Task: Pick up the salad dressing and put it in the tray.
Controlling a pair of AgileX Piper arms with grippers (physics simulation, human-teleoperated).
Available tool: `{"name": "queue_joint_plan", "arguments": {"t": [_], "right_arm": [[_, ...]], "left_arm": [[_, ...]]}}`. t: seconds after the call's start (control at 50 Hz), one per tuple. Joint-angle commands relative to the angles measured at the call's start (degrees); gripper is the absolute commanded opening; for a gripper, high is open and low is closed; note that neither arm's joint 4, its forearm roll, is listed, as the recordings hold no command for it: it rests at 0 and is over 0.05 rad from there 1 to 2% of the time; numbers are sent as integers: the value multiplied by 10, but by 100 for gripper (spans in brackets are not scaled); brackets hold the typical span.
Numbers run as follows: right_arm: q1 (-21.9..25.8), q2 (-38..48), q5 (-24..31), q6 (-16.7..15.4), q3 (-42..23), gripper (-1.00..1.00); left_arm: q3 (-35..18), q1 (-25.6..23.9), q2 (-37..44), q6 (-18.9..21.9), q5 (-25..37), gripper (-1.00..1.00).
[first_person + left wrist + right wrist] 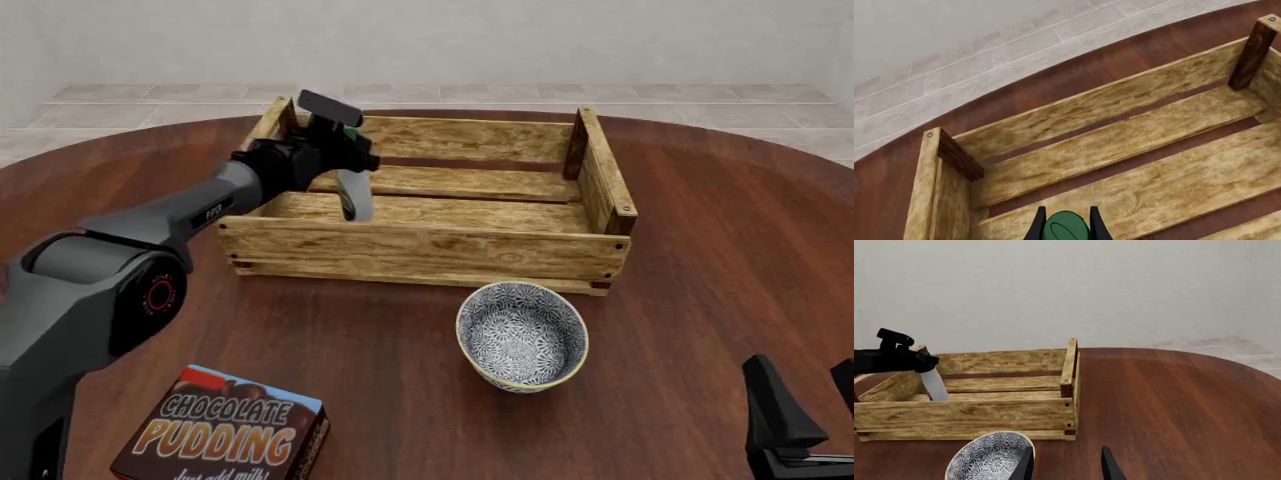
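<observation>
The left hand (334, 135) is clenched on the dressing (352, 192), gripping it at the green cap with a finger (1037, 227) on either side, as the left wrist view shows. The bottle hangs down from the hand, tilted a little, over the left end of the tray (427, 250). Its lower part sits below the level of the near wall and inside the tray's walls; whether its base touches the slats cannot be told. In the right wrist view the bottle (933, 382) is likewise seen within the left end, its bottom hidden behind the near wall (967, 415).

Nothing else shows inside the tray: bare floor slats with dark gaps between them, and darker corner posts (1252, 50). The left arm reaches in over the tray's left short wall.

Just in front of the tray's near right corner stands a bowl (522, 335), patterned blue and white, tipped on its side and with nothing showing in it, near the tray but not touching. A pudding box (220, 430) lies near the front left of the surface (721, 260), well apart from the tray and to the right of the left arm's base.

The right hand (801, 410) sits low at the front right, well apart from everything, its fingers spread and holding nothing; the right wrist view shows its fingers (1026, 465) parted with the bowl's rim (991, 455) just beside them.
</observation>
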Motion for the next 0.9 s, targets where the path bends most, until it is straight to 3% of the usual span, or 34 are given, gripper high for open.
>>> {"name": "queue_joint_plan", "arguments": {"t": [0.02,0.9], "right_arm": [[-1,0,-2,1,1,100],[-6,0,2,5,-5,100]], "left_arm": [[-17,-3,12,2,7,-100],[-36,-7,47,-20,26,-100]]}}
